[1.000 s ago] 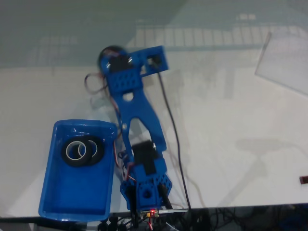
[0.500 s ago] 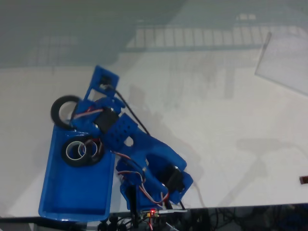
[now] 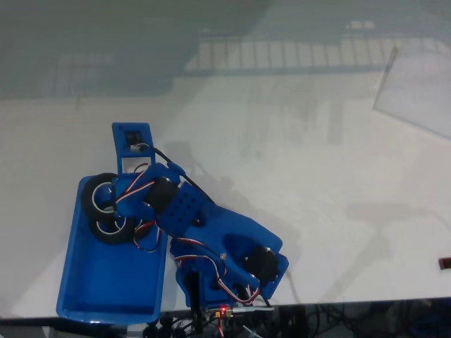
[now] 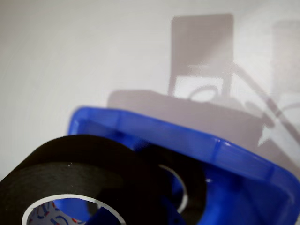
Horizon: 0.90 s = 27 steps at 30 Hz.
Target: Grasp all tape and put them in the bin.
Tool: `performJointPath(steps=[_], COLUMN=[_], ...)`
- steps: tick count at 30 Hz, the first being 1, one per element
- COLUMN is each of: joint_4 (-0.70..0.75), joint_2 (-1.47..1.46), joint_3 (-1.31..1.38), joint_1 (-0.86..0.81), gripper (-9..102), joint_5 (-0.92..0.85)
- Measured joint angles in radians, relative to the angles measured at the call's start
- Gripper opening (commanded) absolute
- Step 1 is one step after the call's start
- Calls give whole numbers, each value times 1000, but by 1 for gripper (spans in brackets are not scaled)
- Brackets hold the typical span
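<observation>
The carried tape roll (image 3: 99, 196) had swung from beyond the bin's far edge to hang over the bin (image 3: 106, 282), above the rolls already inside (image 3: 113, 229); the jaws still pinched it, so release seemed next.

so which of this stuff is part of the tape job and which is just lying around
Part of the job:
- carried tape roll, at the gripper, over the bin
- tape rolls already in the bin
- blue bin

Just lying about:
- clear sheet at the table's far right
- small dark object at the right edge
- cables along the near edge
</observation>
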State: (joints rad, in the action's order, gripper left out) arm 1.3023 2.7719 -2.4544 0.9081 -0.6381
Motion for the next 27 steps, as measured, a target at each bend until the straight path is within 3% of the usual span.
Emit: performJointPath(steps=[2, 8, 20, 23, 27], joint_4=[0, 0, -97, -236, -537], joint_2=[9, 20, 37, 40, 37], joint_3=[-17, -17, -17, -32, -97], joint_1=[-2, -3, -32, -129, -344], gripper=[1, 34, 33, 33, 30], joint_5=[-29, -41, 43, 114, 295])
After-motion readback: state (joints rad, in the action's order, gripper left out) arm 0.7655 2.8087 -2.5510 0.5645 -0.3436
